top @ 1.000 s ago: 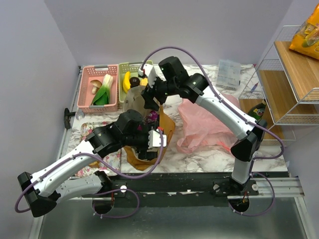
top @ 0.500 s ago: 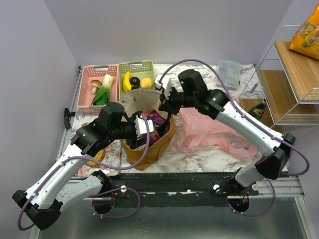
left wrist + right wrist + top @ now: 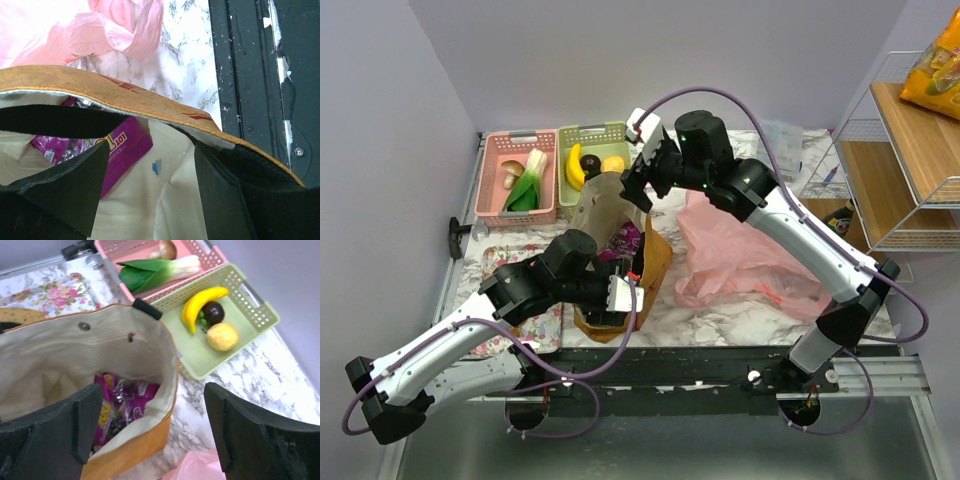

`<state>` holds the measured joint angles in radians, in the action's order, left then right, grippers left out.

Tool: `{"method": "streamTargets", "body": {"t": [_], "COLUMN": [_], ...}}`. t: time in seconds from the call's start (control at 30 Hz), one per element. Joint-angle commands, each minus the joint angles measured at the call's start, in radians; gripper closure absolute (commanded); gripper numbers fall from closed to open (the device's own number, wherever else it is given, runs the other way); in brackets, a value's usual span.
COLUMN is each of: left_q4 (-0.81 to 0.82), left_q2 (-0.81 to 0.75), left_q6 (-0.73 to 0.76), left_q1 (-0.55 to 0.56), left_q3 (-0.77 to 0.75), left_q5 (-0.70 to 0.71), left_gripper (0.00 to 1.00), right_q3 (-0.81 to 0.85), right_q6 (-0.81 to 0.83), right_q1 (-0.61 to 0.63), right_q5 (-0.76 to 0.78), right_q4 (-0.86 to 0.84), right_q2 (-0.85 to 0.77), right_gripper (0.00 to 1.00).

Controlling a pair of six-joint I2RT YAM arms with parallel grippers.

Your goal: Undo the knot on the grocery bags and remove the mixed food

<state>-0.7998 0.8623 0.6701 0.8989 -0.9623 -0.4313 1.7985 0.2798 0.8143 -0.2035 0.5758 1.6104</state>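
Observation:
The mustard-yellow tote (image 3: pixel 655 268) stands open mid-table, and a purple packet (image 3: pixel 120 400) lies inside on its cream lining. My left gripper (image 3: pixel 626 293) is open at the tote's near rim, with lining and the packet (image 3: pixel 112 150) between its fingers. My right gripper (image 3: pixel 638 178) hangs open above the far rim, gripping nothing. The empty-looking pink bag (image 3: pixel 740 255) lies crumpled to the right. A pink basket (image 3: pixel 520 140) holds a leek (image 3: pixel 160 269) and a mushroom (image 3: pixel 167 247). A green basket (image 3: pixel 250 305) holds a banana (image 3: pixel 200 306), a dark fruit (image 3: pixel 214 313) and a lemon (image 3: pixel 222 336).
A floral tray (image 3: pixel 515 310) lies under my left arm. A wire shelf (image 3: pixel 910 150) at the right carries an orange packet (image 3: pixel 940 70), with a dark bottle (image 3: pixel 836 222) below. A clear box (image 3: pixel 780 135) sits at the back. The table's dark front rail (image 3: pixel 260 75) runs close by.
My right gripper closed at the tote's right rim just under a second ago, then opened and lifted back over the far rim. My left gripper drew toward the near rim. The tote's mouth narrowed.

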Motion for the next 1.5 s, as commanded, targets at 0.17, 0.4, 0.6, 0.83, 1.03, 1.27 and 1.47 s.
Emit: {"method": "streamTargets", "body": {"t": [0.17, 0.4, 0.6, 0.83, 1.03, 1.27, 1.47], "left_q4": [0.001, 0.067, 0.116, 0.119, 0.125, 0.327, 0.549], "left_q2": [0.04, 0.053, 0.019, -0.006, 0.058, 0.114, 0.139], "left_q6": [0.022, -0.102, -0.204, -0.026, 0.063, -0.195, -0.181], "left_q1": [0.05, 0.04, -0.117, -0.032, 0.143, 0.099, 0.064], "left_q3": [-0.016, -0.02, -0.036, 0.075, 0.17, 0.167, 0.23], "left_q5": [0.048, 0.09, 0.08, 0.189, 0.311, 0.387, 0.463], "left_gripper": [0.28, 0.24, 0.32, 0.41, 0.35, 0.31, 0.17], "right_q3": [0.074, 0.043, -0.186, -0.512, -0.616, -0.693, -0.725], "right_q6": [0.043, 0.094, 0.101, 0.152, 0.096, 0.093, 0.087], "right_q1": [0.001, 0.001, -0.001, 0.001, 0.0, 0.001, 0.0], "right_q5": [0.159, -0.074, -0.172, -0.241, -0.21, -0.202, -0.216], "right_q4": [0.131, 0.17, -0.029, -0.162, -0.205, -0.249, -0.249], "right_q2": [0.133, 0.097, -0.119, -0.365, -0.408, -0.471, -0.503], "right_gripper": [0.06, 0.83, 0.99, 0.99, 0.99, 0.99, 0.99]}}
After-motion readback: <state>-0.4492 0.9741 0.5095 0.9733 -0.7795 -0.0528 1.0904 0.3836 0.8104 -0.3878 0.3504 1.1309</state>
